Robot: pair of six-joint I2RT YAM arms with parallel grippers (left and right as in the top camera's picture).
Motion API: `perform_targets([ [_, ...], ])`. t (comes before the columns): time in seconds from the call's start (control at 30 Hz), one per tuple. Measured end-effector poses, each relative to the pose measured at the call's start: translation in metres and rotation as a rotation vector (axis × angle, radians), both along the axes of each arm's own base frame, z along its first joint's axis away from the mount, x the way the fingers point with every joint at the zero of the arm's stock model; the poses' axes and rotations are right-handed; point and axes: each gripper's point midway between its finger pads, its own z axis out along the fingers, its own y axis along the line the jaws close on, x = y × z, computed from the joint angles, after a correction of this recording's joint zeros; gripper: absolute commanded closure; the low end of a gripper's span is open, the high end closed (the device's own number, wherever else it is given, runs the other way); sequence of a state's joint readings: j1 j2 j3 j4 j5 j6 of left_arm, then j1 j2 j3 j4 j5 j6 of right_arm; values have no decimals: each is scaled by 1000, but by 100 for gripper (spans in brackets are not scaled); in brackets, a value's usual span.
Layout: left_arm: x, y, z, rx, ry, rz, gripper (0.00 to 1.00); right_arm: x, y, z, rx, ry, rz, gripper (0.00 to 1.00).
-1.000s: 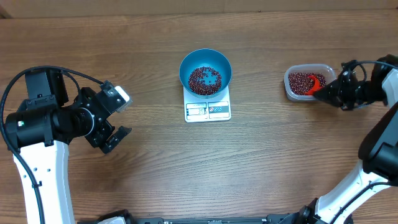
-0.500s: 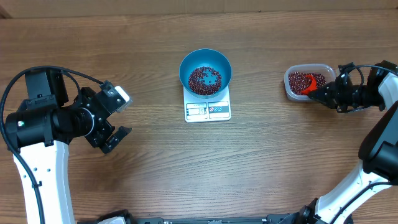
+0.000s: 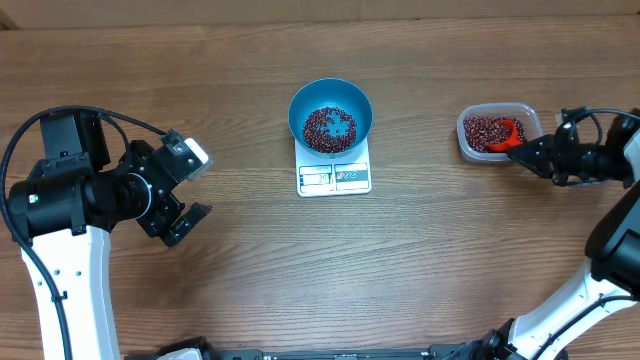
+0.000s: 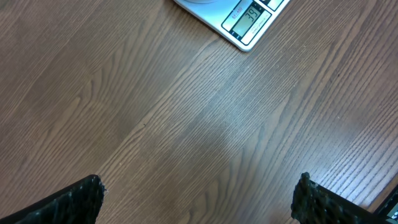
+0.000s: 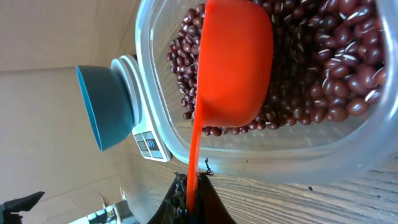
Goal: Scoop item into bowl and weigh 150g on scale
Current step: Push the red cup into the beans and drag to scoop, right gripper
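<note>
- Right claw [image 3: 527, 152] clamps red plastic scoop [image 5: 233, 62] over dark red-brown beans [image 5: 323, 74] in the clear tub [image 3: 463, 132] ahead
- Left claw [image 3: 193, 188] gapes wide, empty, above wooden surface [image 4: 186, 124]

scale [image 4: 237, 18] cut by top edge; overhead display [image 3: 316, 178] unreadable
</note>
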State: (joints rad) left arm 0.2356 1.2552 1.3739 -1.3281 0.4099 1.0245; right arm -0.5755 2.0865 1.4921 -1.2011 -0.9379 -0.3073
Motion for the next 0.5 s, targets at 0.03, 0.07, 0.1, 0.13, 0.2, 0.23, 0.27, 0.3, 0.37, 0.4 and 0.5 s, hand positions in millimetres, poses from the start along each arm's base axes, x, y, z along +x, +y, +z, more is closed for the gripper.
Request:
perform_targets([
  [0.03, 0, 0, 0, 0, 0, 0, 0, 0, 0, 0, 2, -1, -1, 96],
  [0.07, 0, 0, 0, 0, 0, 0, 0, 0, -1, 1, 4, -4, -3, 96],
  [0.1, 0, 0, 0, 0, 0, 0, 0, 0, 0, 2, 10, -6, -4, 96],
  [0.13, 0, 0, 0, 0, 0, 0, 0, 0, 0, 3, 15, -9, -6, 96],
  [0.2, 0, 0, 0, 0, 0, 0, 0, -1, 1, 4, 28, -7, -7, 96],
  [0.23, 0, 0, 0, 0, 0, 0, 0, -2, 2, 5, 37, -6, -5, 96],
  [0.27, 0, 0, 0, 0, 0, 0, 0, -3, 4, 7, 47, -8, -1, 96],
  [0.3, 0, 0, 0, 0, 0, 0, 0, -3, 5, 9, 54, -14, 1, 96],
  [0.37, 0, 0, 0, 0, 0, 0, 0, -3, 6, 10, 62, -18, 4, 96],
  [0.4, 0, 0, 0, 0, 0, 0, 0, -3, 6, 10, 64, -19, 4, 96],
  [0.5, 0, 0, 0, 0, 0, 0, 0, -5, 5, 12, 76, -18, -2, 96],
])
